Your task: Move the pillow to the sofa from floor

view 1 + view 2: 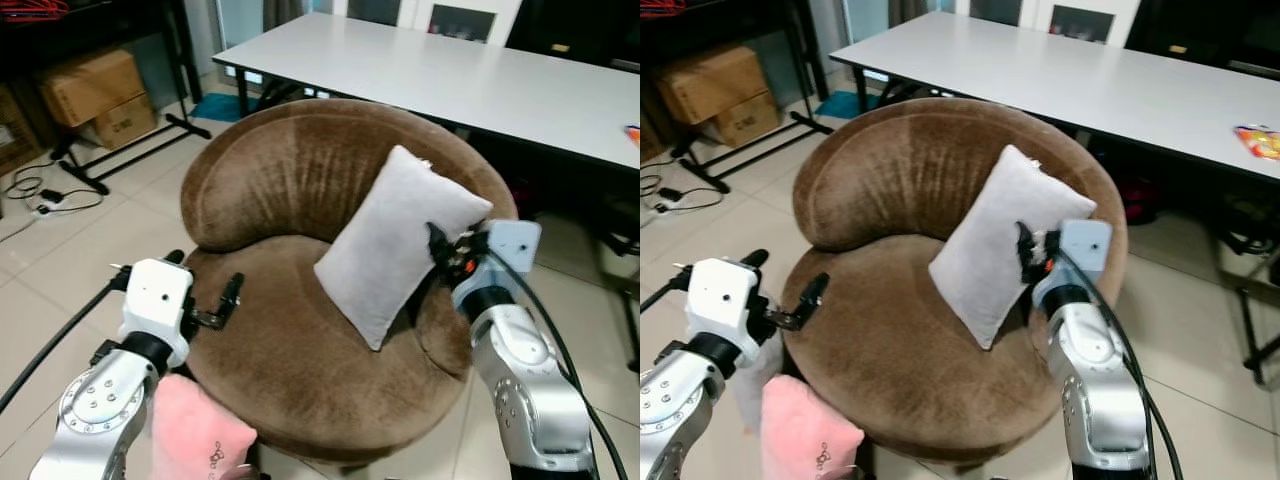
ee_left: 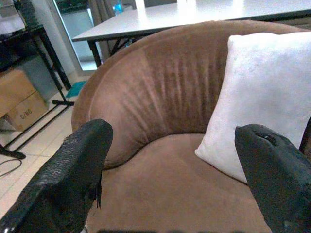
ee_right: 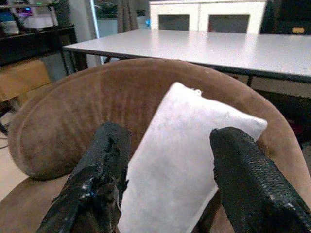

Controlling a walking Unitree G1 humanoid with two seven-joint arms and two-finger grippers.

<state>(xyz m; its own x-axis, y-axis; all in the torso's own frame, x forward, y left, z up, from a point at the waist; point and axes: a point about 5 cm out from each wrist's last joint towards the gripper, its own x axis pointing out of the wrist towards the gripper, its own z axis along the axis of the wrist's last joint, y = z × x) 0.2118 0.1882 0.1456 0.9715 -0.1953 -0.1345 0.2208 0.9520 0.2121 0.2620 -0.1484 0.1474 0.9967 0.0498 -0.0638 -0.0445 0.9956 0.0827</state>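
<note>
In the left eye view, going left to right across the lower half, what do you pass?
Left pincer → brown sofa seat → white pillow → right pincer, open beside the pillow's edge.

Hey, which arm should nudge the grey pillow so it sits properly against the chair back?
Right. The right gripper is open right at the grey pillow; the left gripper hovers open over the seat's left edge of the brown sofa chair.

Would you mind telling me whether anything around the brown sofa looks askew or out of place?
The white pillow stands tilted on one corner against the sofa's backrest, beside the right hand. A pink cushion sits low at the sofa's front, by the left arm.
</note>
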